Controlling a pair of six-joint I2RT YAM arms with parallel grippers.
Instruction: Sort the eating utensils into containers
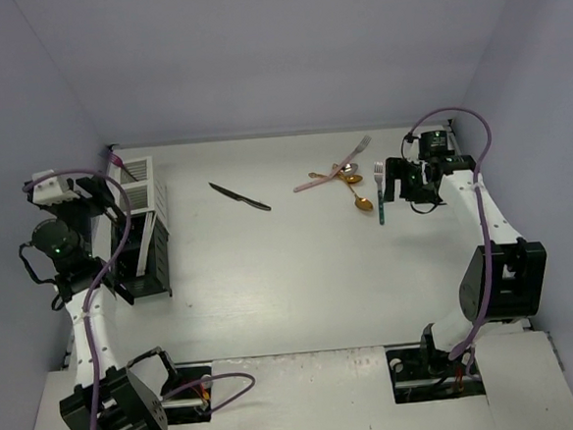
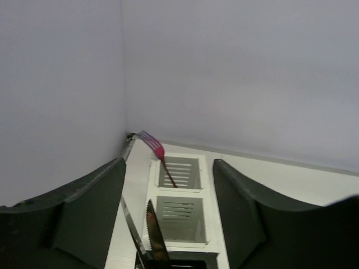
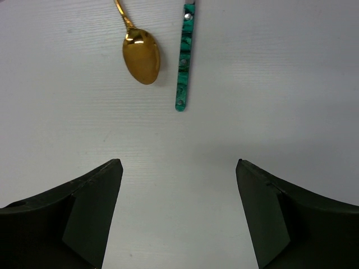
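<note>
My left gripper (image 2: 168, 161) hangs open over the containers, with nothing between its fingers. Below it the white caddy (image 2: 208, 193) holds a pink fork (image 2: 159, 151) in its far compartment. Two knife blades (image 2: 155, 231) stand up from the black caddy (image 1: 145, 269) at the near edge of the left wrist view. My right gripper (image 3: 179, 161) is open above bare table, just short of a gold spoon (image 3: 141, 55) and a teal handle (image 3: 184, 56). That teal-handled fork (image 1: 380, 195) lies beside a heap of forks and spoons (image 1: 338, 174). A black knife (image 1: 239, 197) lies alone mid-table.
The two caddies stand end to end against the left wall (image 1: 24, 115). The back wall (image 1: 276, 58) and right wall (image 1: 545, 108) close in the table. Both arm bases (image 1: 430, 367) sit at the near edge.
</note>
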